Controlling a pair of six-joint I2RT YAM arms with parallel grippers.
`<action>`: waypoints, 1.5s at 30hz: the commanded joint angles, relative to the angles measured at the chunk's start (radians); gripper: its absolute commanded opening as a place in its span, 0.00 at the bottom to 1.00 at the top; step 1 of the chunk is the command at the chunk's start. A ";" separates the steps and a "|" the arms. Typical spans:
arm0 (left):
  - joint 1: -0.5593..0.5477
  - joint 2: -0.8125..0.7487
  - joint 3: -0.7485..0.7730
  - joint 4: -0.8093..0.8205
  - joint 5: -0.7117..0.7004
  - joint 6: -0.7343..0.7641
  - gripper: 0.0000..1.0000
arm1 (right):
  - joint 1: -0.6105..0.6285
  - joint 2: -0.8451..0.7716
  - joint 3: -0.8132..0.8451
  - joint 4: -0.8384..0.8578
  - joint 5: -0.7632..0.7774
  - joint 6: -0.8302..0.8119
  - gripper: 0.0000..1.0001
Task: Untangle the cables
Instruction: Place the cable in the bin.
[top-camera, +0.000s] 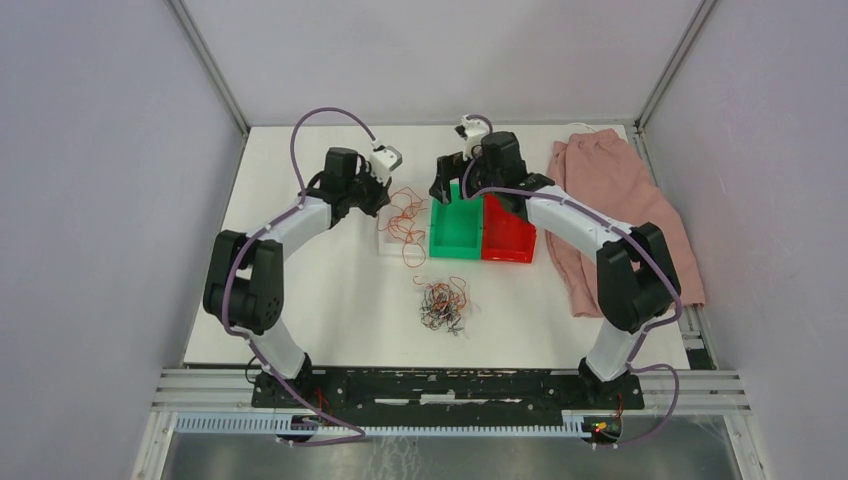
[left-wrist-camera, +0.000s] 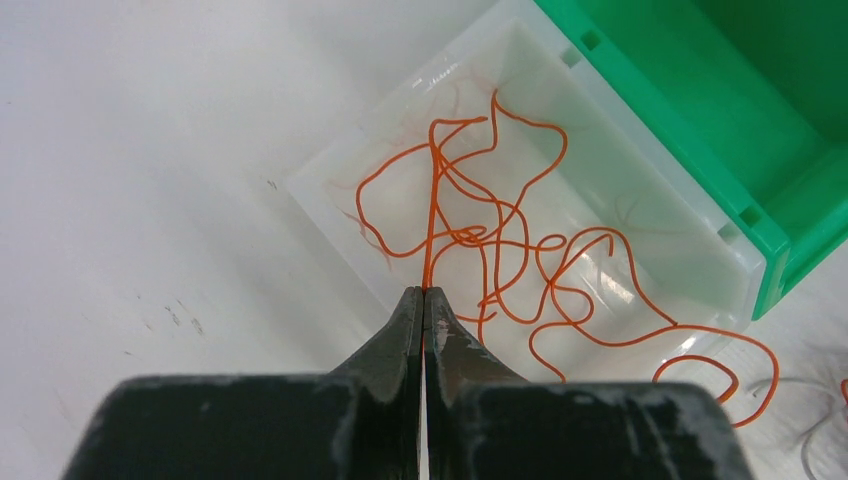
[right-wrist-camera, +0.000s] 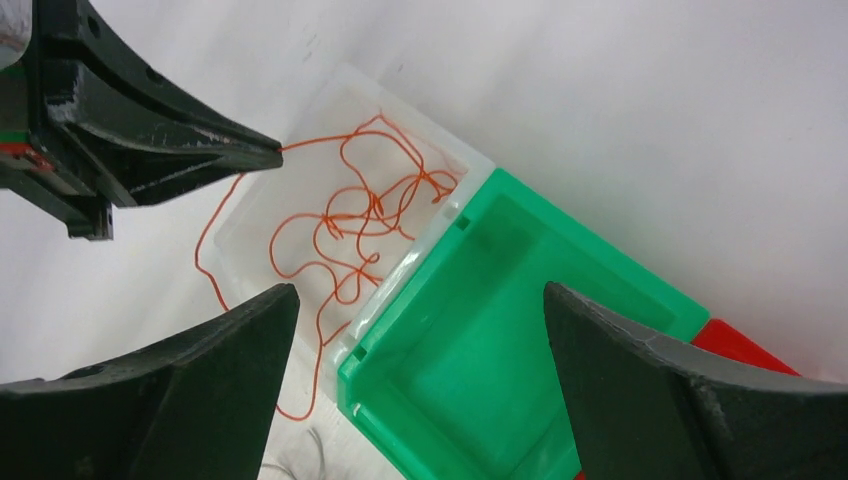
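While pinching one orange-red wire (left-wrist-camera: 430, 230) in the closed left gripper (left-wrist-camera: 424, 300) over the far white bin (left-wrist-camera: 330, 195), right gripper (right-wrist-camera: 420, 290) wide open, empty, above the green bin (right-wrist-camera: 470, 340). Other cables (top-camera: 443, 305) clumped nearer, at centre. Likely feather-light, springy, snag-prone; best taken by a free end.

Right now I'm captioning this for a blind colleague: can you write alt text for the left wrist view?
The left gripper, jaws shut, pinches an orange-red cable rising from loops lying in a translucent white bin; a green bin sits right beside it.
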 joint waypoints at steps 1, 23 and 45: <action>-0.006 0.014 0.112 -0.019 0.025 -0.070 0.03 | -0.051 -0.032 0.019 0.114 -0.069 0.125 0.99; -0.006 0.107 0.286 -0.046 -0.030 -0.144 0.03 | 0.076 0.054 0.018 0.191 -0.603 -0.072 0.31; -0.008 0.106 0.355 -0.109 0.034 -0.114 0.03 | 0.112 0.383 0.362 -0.014 -0.065 -0.120 0.21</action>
